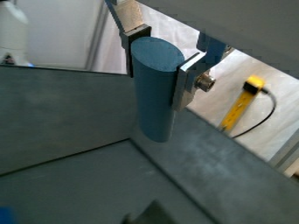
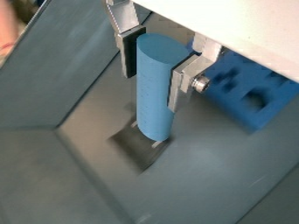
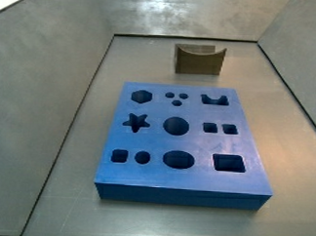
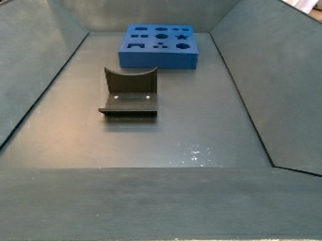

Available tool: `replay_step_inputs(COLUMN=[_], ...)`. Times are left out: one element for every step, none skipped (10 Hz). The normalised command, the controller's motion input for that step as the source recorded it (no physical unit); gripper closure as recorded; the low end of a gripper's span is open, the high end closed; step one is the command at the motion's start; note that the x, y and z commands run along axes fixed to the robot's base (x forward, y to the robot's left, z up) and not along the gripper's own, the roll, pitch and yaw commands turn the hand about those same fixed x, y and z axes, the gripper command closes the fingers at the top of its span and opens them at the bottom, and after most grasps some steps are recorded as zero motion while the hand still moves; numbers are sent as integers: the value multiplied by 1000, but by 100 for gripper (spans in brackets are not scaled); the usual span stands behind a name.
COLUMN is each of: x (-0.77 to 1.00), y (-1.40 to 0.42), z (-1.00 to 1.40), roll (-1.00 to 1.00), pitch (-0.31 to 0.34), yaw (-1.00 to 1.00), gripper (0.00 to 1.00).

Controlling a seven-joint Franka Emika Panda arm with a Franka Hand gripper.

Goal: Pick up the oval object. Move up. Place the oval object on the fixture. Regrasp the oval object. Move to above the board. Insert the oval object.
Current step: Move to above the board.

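Note:
The oval object [image 1: 155, 92] is a smooth blue-grey peg with an oval end face. It stands lengthwise between the fingers in both wrist views, with my gripper [image 1: 158, 59] shut on its upper part. The same peg [image 2: 156, 92] hangs above the grey floor, held by the gripper [image 2: 153, 68]. A dark flat shape [image 2: 138, 147] lies under its lower end; I cannot tell whether it is the fixture. The blue board [image 2: 251, 94] lies to one side. Both side views show the board [image 3: 184, 140] [image 4: 160, 45] and the olive-brown fixture [image 3: 198, 59] [image 4: 128, 92], but no gripper or peg.
Sloping grey walls [image 3: 57, 97] [image 4: 251, 85] enclose the floor on all sides. A yellow tool with a black cable [image 1: 246, 101] lies outside the wall [image 1: 222, 166].

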Motion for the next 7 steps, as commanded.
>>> replay_step_inputs(x=[-389, -399, -437, -417, -273, -179, -113], y=[-1000, -1000, -1000, -911, -505, -281, -112], z=[161, 162, 162, 149, 81, 38, 25], roll=[-1000, -1000, -1000, -1000, -1000, -893, -615], pitch=[-32, -31, -32, -37, -48, -47, -39], yaw=[-115, -116, -116, -116, -109, -95, -50], gripper=[100, 100, 100, 100, 100, 100, 100])
